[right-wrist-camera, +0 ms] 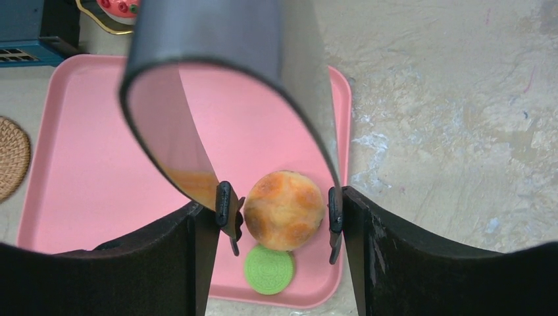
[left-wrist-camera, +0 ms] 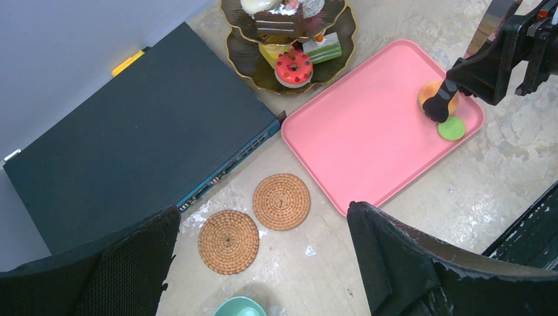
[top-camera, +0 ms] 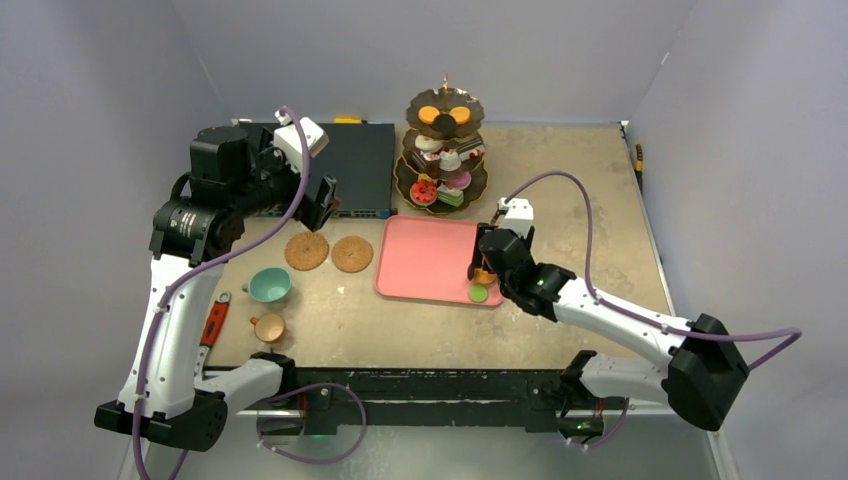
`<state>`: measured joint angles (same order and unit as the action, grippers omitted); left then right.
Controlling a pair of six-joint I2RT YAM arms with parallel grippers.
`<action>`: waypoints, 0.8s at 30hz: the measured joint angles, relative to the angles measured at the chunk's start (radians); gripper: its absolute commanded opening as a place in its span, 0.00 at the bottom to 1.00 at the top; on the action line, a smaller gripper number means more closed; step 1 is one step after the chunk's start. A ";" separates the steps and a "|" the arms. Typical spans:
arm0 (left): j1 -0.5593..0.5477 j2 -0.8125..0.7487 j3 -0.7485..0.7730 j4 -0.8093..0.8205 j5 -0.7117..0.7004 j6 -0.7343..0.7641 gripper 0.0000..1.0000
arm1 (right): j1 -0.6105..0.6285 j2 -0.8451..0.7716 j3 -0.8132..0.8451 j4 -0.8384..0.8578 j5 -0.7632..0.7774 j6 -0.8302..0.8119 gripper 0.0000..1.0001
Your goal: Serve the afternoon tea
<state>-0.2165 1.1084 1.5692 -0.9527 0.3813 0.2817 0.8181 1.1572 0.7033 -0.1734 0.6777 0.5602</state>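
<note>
My right gripper holds black tongs. The tong tips stand on either side of an orange-brown toy bun over the near right corner of the pink tray. I cannot tell whether the bun is lifted. A green macaron lies just in front of it. The dark three-tier stand holds several cakes. My left gripper is open and empty, high above two woven coasters. The teal cup and the tan cup stand at the near left.
A dark flat box lies at the back left, next to the stand. A red-handled tool lies by the left arm. The table's right half is bare, stained board.
</note>
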 measured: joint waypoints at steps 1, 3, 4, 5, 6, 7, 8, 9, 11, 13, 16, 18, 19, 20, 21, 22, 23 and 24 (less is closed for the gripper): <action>0.000 0.000 0.000 0.000 0.000 0.000 0.99 | 0.000 0.000 -0.004 0.008 -0.001 0.002 0.65; 0.000 0.000 0.000 0.000 0.000 0.000 0.99 | 0.000 0.000 -0.013 0.022 -0.007 0.006 0.63; 0.000 0.000 0.000 0.000 0.000 0.000 0.99 | 0.000 0.000 -0.020 0.032 -0.009 0.006 0.61; 0.000 0.000 0.000 0.000 0.000 0.000 0.99 | 0.000 0.000 -0.026 0.040 -0.011 0.006 0.59; 0.000 0.000 0.000 0.000 0.000 0.000 0.99 | 0.000 0.000 -0.030 0.048 -0.011 0.005 0.57; 0.000 0.000 0.000 0.000 0.000 0.000 0.99 | 0.000 0.000 -0.035 0.060 -0.011 0.005 0.54; 0.000 0.000 0.002 -0.001 0.000 0.000 0.99 | 0.000 0.000 -0.039 0.069 -0.012 0.006 0.50; 0.000 0.001 0.005 -0.003 0.000 0.000 0.99 | 0.000 0.000 -0.042 0.078 -0.014 0.005 0.46; 0.000 0.001 0.010 -0.006 0.000 0.000 0.99 | 0.000 0.000 -0.042 0.090 -0.014 0.000 0.41; 0.000 0.001 0.014 -0.007 0.000 0.000 0.99 | 0.000 0.000 -0.042 0.100 -0.013 -0.009 0.40; 0.000 0.001 0.017 -0.008 0.000 0.000 0.99 | 0.000 -0.005 -0.024 0.086 -0.008 -0.043 0.40; 0.000 0.001 0.017 -0.008 0.000 0.000 0.99 | 0.000 -0.010 0.019 0.069 -0.005 -0.079 0.40; 0.000 0.002 0.017 -0.008 0.000 0.000 0.99 | 0.000 -0.014 0.058 0.068 0.002 -0.111 0.40; 0.000 0.002 0.017 -0.008 0.000 0.000 0.99 | 0.000 -0.019 0.090 0.071 0.009 -0.134 0.40; 0.000 0.002 0.017 -0.008 0.000 0.000 0.99 | -0.001 -0.023 0.132 0.073 0.017 -0.166 0.40; 0.000 0.002 0.017 -0.008 0.000 0.000 0.99 | -0.005 -0.026 0.180 0.082 0.021 -0.198 0.40; 0.000 0.002 0.017 -0.008 0.000 0.000 0.99 | -0.010 -0.026 0.220 0.091 0.023 -0.224 0.40; 0.000 0.002 0.017 -0.008 0.000 0.000 0.99 | -0.018 -0.026 0.272 0.103 0.022 -0.259 0.41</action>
<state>-0.2165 1.1099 1.5864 -0.9607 0.3809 0.2821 0.7998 1.1313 0.9756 -0.0700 0.6994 0.3008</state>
